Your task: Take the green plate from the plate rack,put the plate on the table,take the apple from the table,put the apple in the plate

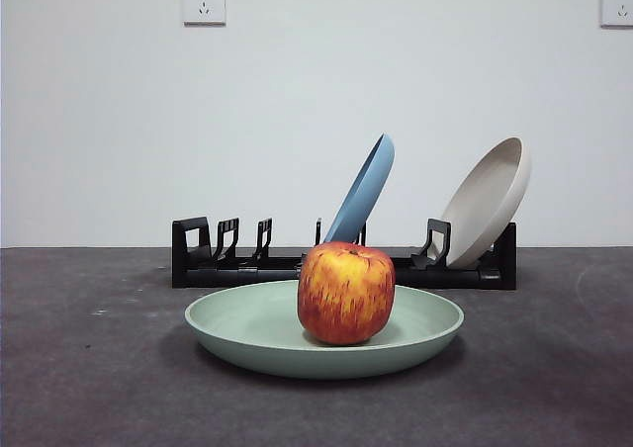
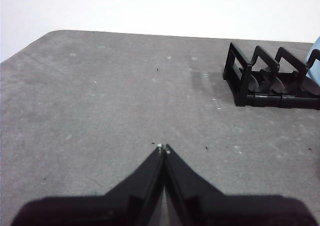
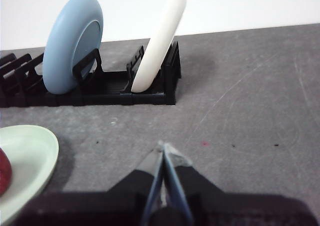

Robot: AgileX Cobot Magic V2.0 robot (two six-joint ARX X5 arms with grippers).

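On the tabletop [image 1: 79,368] we list: green plate [image 1: 247,328] before the rack [image 1: 465,269], apple [image 1: 345,294] resting in it; left hand [image 2: 163,148] and right hand [image 3: 162,147], both closed, empty.

Both end effectors [image 2: 163,148] [image 3: 164,147] have matte black, wedge-shaped jaws with pale tips.

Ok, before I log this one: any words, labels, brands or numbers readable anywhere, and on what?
None can be read.
Wall sockets and: a tiny mark above each, too small to read.
Green plate, apple, blue plate, beige plate, plate rack: no text or label showing.
Table: only specks and scratches.
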